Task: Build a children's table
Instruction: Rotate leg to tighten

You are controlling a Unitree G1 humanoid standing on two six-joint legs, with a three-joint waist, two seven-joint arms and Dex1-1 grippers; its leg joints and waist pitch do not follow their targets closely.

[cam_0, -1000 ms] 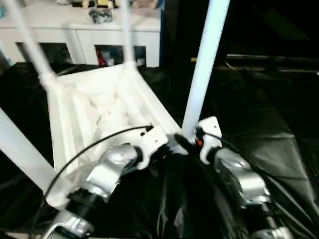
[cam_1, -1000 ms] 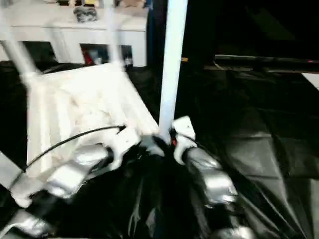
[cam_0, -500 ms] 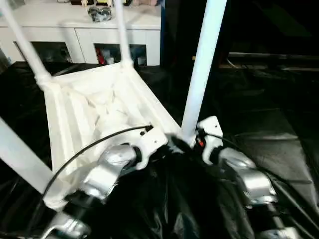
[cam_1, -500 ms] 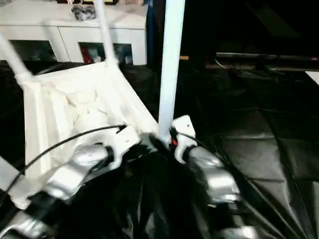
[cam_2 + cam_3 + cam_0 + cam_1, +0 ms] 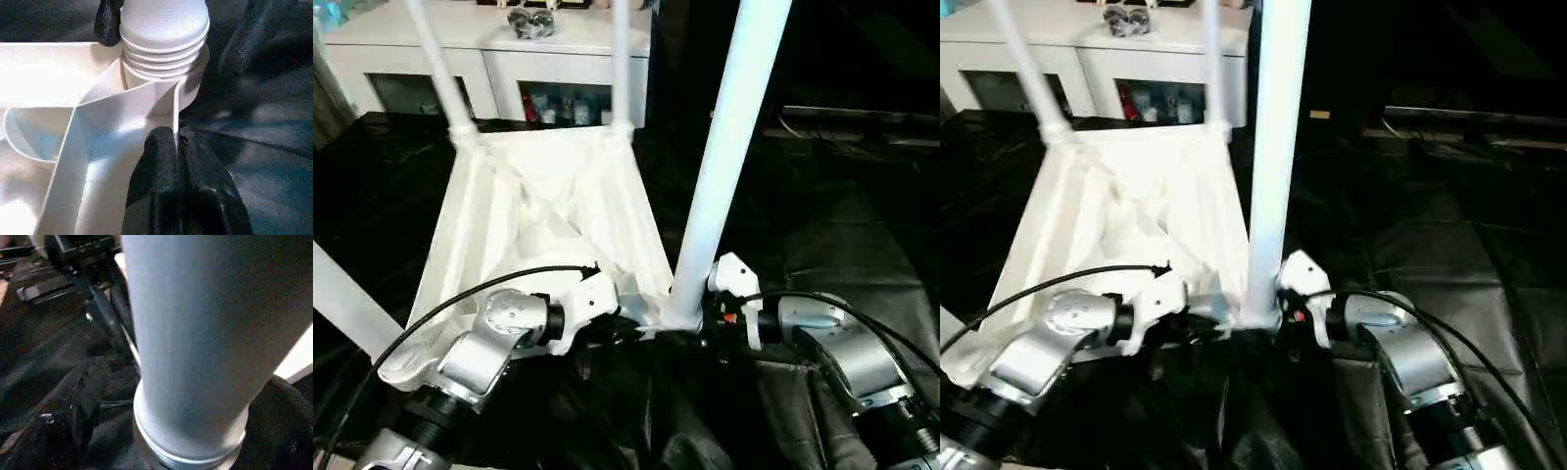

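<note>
The left hand (image 5: 176, 147) is pressed together on the rim of the children's table (image 5: 548, 211), which lies upside down on black sheeting (image 5: 862, 225); the right hand (image 5: 161, 431), spread, straddles the near leg (image 5: 720, 176); a white cabinet (image 5: 509, 59) stands beyond

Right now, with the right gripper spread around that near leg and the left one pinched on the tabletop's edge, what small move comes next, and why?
Probably close the right gripper on the near leg and give it another twist. Its fingers stand apart on either side of the leg's base, not gripping it. The leg's threaded rings are exposed above the corner socket, so it looks not fully seated. The left gripper, shut on the tabletop's rim, steadies it.
</note>
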